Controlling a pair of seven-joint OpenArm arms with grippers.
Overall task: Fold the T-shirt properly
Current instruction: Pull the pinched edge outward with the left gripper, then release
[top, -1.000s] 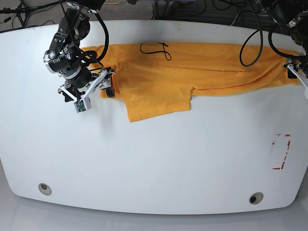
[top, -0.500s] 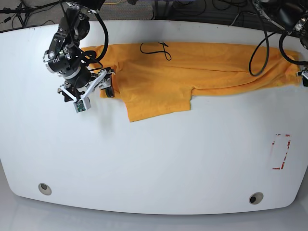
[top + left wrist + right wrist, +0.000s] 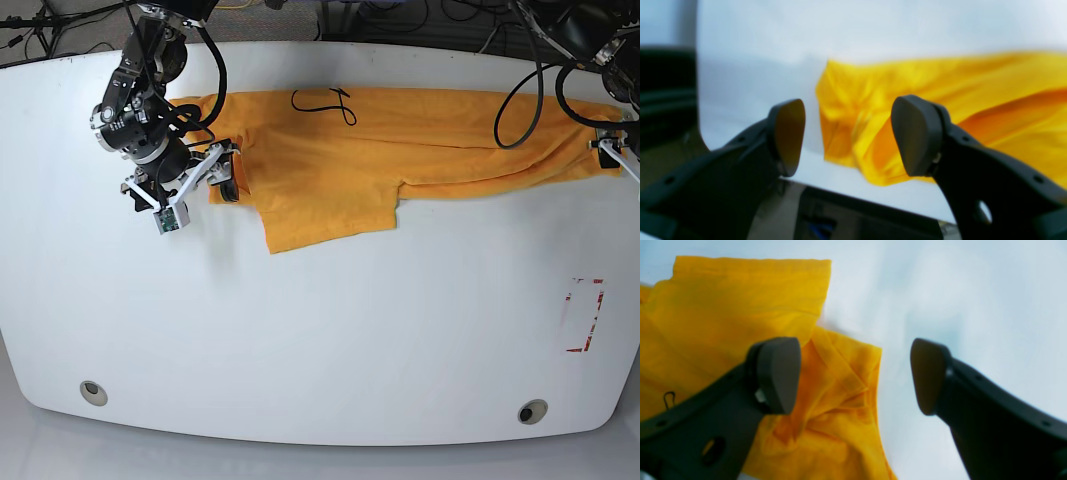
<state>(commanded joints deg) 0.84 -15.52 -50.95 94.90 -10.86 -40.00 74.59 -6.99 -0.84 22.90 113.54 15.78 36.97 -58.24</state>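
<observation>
The white oval worktop (image 3: 320,330) carries the orange-yellow cloth T-shirt (image 3: 400,140), stretched long across its far side, one sleeve pointing nearward. Black cursive strokes show at the top fold, unreadable. Only the wrist views show both jaws spread wide and empty: right gripper (image 3: 855,376) over the shirt's corner, left gripper (image 3: 848,136) over its bunched end.

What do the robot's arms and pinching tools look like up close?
Each tool has two dark charcoal fingers with rounded, paddle-shaped pads and small holes along the shanks. In the base view the right tool sits on white brackets below a black-and-silver arm draped with looping black cables.
</observation>
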